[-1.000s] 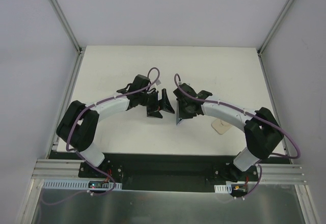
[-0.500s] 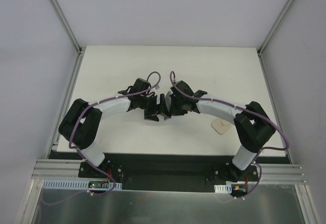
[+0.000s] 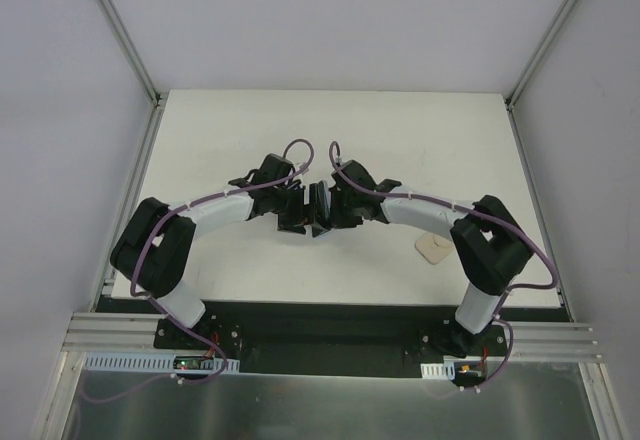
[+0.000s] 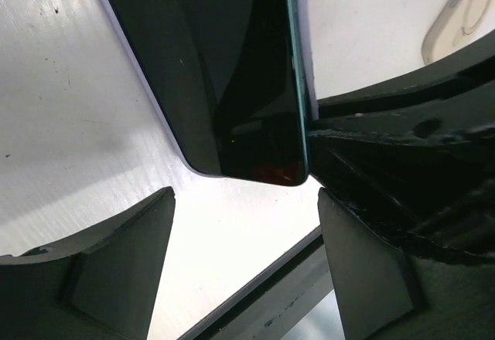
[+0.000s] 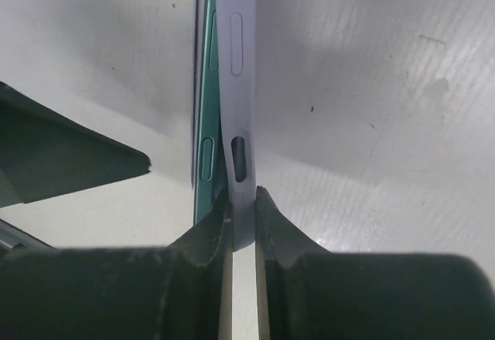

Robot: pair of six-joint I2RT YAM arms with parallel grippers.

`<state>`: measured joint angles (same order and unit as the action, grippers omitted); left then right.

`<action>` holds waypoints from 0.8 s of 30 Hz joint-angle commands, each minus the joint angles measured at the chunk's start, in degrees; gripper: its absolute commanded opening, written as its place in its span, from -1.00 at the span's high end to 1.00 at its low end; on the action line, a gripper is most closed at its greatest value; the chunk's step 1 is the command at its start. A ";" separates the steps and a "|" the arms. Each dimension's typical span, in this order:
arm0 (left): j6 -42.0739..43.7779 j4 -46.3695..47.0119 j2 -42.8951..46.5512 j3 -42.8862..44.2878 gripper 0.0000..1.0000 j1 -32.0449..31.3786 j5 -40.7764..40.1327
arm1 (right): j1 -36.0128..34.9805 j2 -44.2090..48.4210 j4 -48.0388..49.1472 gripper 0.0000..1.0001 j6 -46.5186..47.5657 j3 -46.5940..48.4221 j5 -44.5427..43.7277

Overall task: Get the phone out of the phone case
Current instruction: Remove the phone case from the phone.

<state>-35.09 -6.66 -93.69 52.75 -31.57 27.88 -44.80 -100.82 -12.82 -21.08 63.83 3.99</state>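
No text, brand mark, number or sign can be read anywhere. None is made out on the dark glossy teal-edged phone (image 4: 232, 69), the pale lilac phone case (image 5: 241, 100) or the white worktop (image 3: 420, 140).

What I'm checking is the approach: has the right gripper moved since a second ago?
Yes. In the top view the right gripper moved left, away from the beige item, toward the left gripper.
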 commanded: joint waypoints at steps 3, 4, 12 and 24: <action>1.87 1.21 8.08 -1.60 -0.47 0.11 -1.43 | -1.79 8.52 -14.77 0.97 1.30 -2.92 -12.41; 1.96 1.12 8.87 -1.86 -0.47 0.28 -1.25 | -1.79 9.31 -16.08 0.97 1.57 -3.19 -13.91; 1.34 0.94 6.95 -1.95 -0.46 0.46 0.60 | -5.03 12.05 -29.18 0.97 1.92 1.54 -29.37; 1.34 0.06 4.75 -1.25 -0.50 0.46 1.04 | -12.16 -8.43 -29.82 0.97 6.05 13.17 -27.47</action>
<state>-34.52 -6.46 -88.75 51.27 -31.42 28.10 -56.40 -104.38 -47.57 -16.86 76.58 -27.46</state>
